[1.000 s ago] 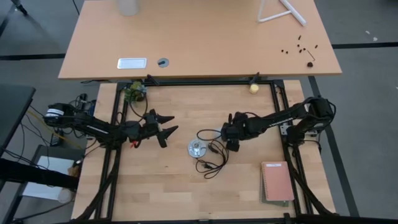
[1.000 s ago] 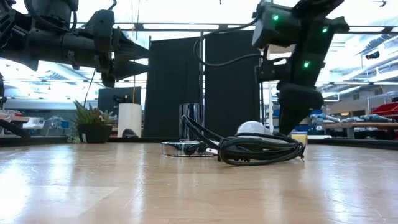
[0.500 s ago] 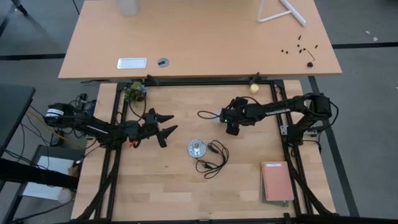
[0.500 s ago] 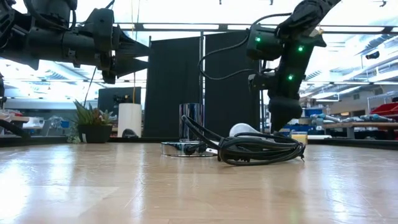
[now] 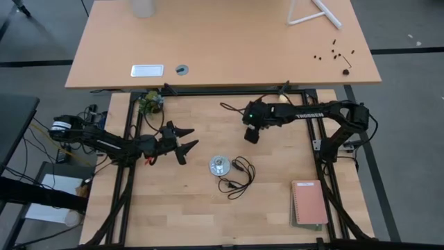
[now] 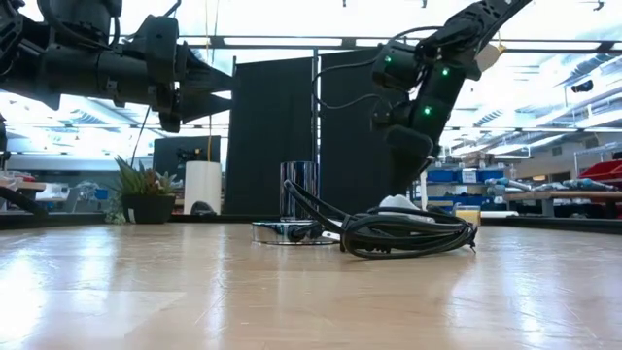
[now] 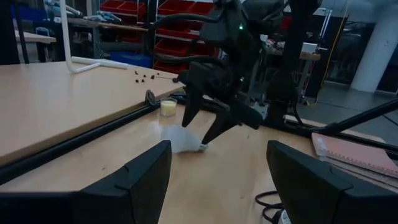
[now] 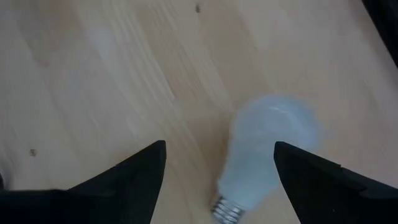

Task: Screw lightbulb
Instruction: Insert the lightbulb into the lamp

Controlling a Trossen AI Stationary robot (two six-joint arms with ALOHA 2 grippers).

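The white lightbulb (image 8: 267,149) lies on its side on the table, its screw base (image 8: 225,210) pointing toward my right gripper. That gripper (image 7: 198,132) hovers open just over the bulb (image 7: 180,140), its fingers slanting down, and in the high view it (image 5: 252,135) hides the bulb. The round silver socket (image 5: 220,165) sits flat at the table's middle, with its black cord (image 5: 237,179) coiled beside it. My left gripper (image 5: 184,139) waits open and level, left of the socket, above the table.
A pinkish notebook (image 5: 309,203) lies at the near right. A small potted plant (image 5: 149,102) stands at the far left corner, and a small yellowish candle in a glass cup at the far rail. Black frame rails (image 5: 128,173) border the table.
My right gripper has swung from beside the socket and cord toward the table's far edge and slightly left, rolling as it went. It now stands over the lightbulb.
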